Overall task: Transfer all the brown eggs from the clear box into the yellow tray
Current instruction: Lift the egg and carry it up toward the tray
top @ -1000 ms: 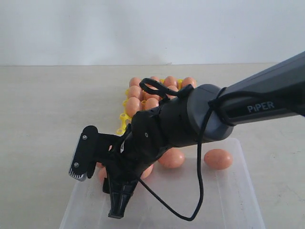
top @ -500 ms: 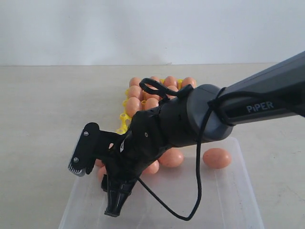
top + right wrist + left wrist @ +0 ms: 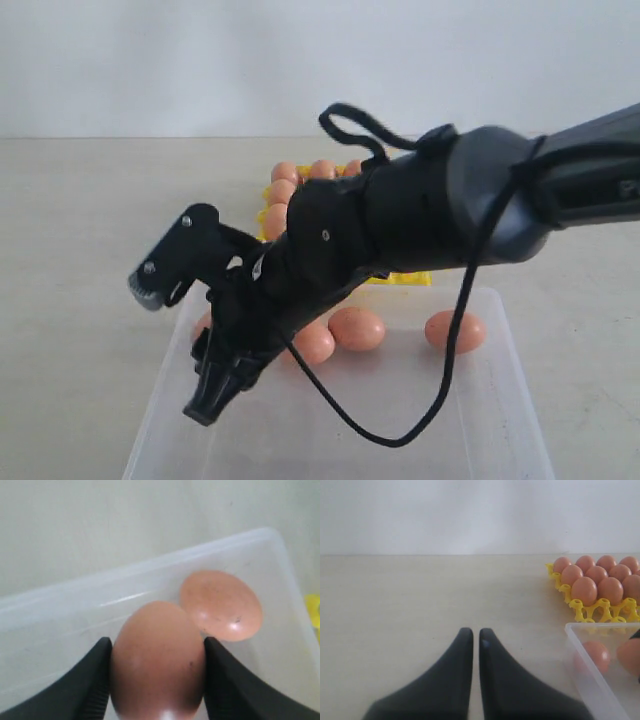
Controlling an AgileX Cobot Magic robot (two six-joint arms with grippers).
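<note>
My right gripper (image 3: 157,643) is shut on a brown egg (image 3: 157,665), its black fingers (image 3: 98,665) pressed to both sides. In the exterior view the right gripper (image 3: 190,335) hangs over the left end of the clear box (image 3: 500,420) with that egg (image 3: 203,325) mostly hidden behind it. Four more brown eggs (image 3: 357,328) lie in the box; the right wrist view shows one egg (image 3: 221,605) just below the held one. The yellow tray (image 3: 585,611) holds several eggs (image 3: 584,590). My left gripper (image 3: 471,633) is shut and empty over bare table, left of the box.
The beige tabletop (image 3: 90,220) stretches out left of the box and tray, with a pale wall (image 3: 200,60) behind. My right arm (image 3: 480,200) crosses over the tray and hides much of it in the exterior view. The box rim (image 3: 580,650) lies close to my left gripper.
My right gripper has risen and tilted up out of the box's left end with the egg between its fingers. The loose eggs shifted only slightly. The left side is unchanged.
</note>
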